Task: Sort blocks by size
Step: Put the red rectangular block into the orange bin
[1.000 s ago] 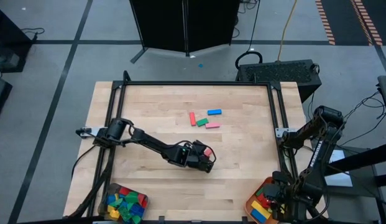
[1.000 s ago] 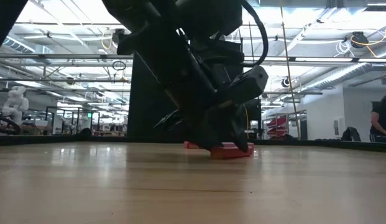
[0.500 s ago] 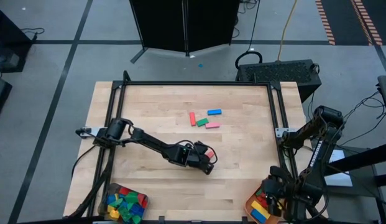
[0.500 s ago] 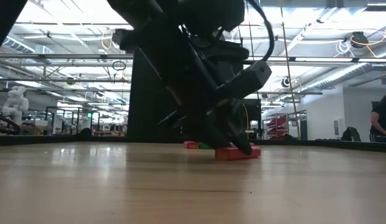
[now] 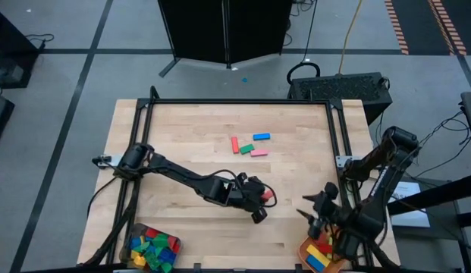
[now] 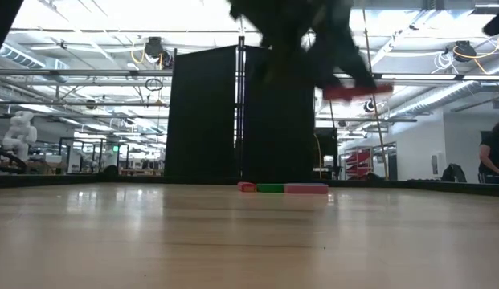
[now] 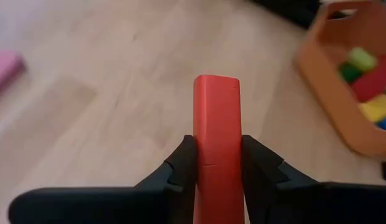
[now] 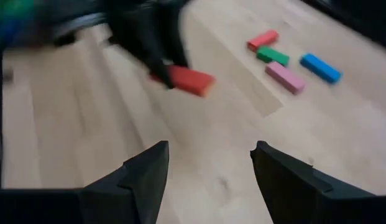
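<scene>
Left pincer now raised with one red block; four blocks behind.

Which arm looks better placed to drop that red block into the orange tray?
The left. Its gripper is shut on the red block, lifted off the table, with the orange tray ahead of it. The right gripper is open and empty beside the tray.
</scene>
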`<action>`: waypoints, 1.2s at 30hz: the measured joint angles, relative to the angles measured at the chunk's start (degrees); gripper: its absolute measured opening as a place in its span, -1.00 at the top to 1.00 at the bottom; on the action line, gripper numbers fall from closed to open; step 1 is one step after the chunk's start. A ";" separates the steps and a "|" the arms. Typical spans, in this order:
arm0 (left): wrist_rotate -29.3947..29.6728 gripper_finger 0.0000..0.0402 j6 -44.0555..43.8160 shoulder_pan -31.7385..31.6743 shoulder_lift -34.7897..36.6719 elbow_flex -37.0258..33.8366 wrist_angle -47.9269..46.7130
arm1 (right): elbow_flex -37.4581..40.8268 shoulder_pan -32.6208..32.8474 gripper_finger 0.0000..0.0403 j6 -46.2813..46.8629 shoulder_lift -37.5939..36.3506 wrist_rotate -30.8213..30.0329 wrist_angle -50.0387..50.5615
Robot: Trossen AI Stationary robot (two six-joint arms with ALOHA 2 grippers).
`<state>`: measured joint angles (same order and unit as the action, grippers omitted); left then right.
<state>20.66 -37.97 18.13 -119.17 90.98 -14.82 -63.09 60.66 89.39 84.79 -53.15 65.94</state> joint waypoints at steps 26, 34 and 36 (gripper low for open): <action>8.78 0.60 23.92 3.89 0.28 13.32 -1.91 | 0.00 -16.15 -0.11 -5.29 -22.16 20.43 -22.93; 9.19 0.60 24.96 4.01 0.25 13.40 -0.28 | 0.00 -20.18 -0.11 -12.21 -16.56 27.56 -30.05; 9.42 0.60 24.96 4.19 0.25 13.38 -0.24 | 0.00 -20.56 -0.11 -12.70 -16.41 27.63 -30.08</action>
<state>30.08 -13.02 22.32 -118.91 104.36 -15.07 -63.09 40.10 76.69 68.38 -25.52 35.86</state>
